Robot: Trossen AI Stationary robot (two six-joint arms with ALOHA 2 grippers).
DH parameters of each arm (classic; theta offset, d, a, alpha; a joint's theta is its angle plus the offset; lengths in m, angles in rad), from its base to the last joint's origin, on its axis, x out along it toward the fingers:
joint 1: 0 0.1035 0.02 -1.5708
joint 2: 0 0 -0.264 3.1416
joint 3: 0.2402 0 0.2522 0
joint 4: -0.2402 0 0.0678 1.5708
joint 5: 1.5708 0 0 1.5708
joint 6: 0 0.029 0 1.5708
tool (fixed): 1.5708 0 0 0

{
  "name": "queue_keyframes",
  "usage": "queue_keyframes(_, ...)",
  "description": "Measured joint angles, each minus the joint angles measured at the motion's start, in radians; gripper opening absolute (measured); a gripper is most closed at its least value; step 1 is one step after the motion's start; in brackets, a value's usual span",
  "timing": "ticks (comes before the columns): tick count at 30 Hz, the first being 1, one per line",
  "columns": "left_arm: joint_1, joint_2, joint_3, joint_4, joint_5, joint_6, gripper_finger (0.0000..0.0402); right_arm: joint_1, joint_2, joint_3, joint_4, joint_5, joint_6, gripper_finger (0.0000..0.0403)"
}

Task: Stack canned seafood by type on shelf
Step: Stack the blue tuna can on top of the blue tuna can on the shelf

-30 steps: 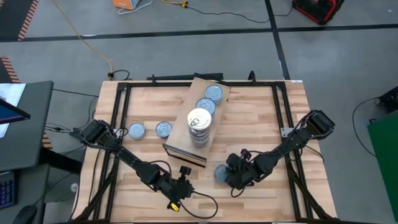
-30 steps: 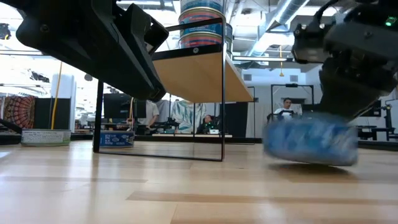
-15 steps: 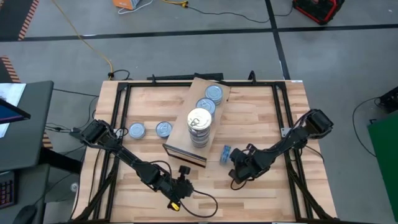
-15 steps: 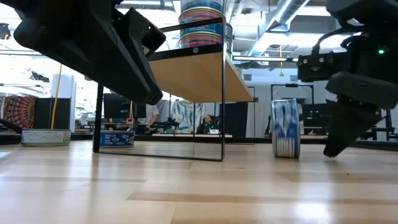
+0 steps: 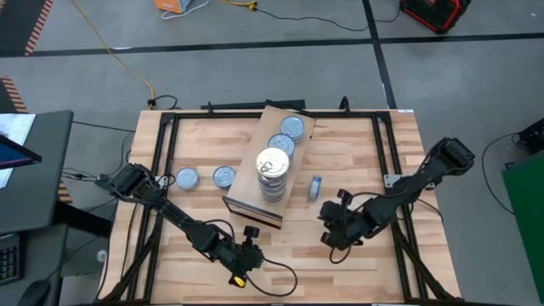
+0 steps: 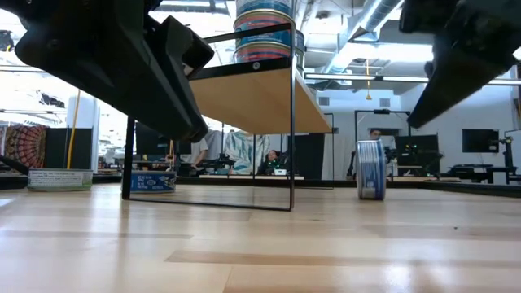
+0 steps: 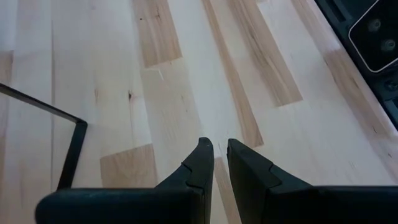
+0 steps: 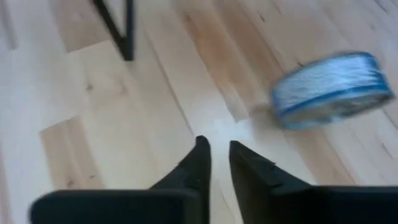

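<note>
The shelf (image 5: 245, 189) is a light-wood board on thin black legs (image 6: 291, 163), set slantwise at the table's middle. On it stands a stack of cans with a pale lid on top (image 5: 272, 164), and two blue-topped cans (image 5: 280, 144) (image 5: 291, 127) lie behind it. One blue can (image 5: 315, 189) (image 6: 371, 169) (image 8: 329, 90) stands on its rim on the table, right of the shelf. My right gripper (image 5: 329, 238) (image 8: 219, 146) hangs shut above the table, nearer than that can and apart from it. My left gripper (image 5: 242, 270) (image 7: 216, 146) is shut over bare wood near the front edge.
Two more blue-topped cans (image 5: 186, 178) (image 5: 223, 176) lie flat on the table left of the shelf. A black frame (image 5: 382, 119) runs around the slatted tabletop. But for the can on its rim, bare wood lies between the shelf and the table's right edge.
The blue can that lay by my right gripper has tipped up onto its rim and rolled toward the far edge, alongside the shelf. My right gripper has risen off the table and drawn a little toward the right edge.
</note>
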Motion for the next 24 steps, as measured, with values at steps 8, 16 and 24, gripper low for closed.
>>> queue_keyframes(8,0.0,0.0,0.0,0.0,-0.039,-0.033,0.0045,-0.18,-0.023,0.001,-0.01,0.004,-0.023,0.0259)
queue_keyframes(16,0.0,0.0,0.0,-0.003,-0.109,-0.088,0.0045,-0.351,-0.021,0.001,0.01,0.062,0.074,0.0306)
queue_keyframes(24,0.0,0.0,0.0,-0.074,-0.154,-0.131,0.0045,-0.33,0.03,0.002,0.001,0.22,0.159,0.0306)
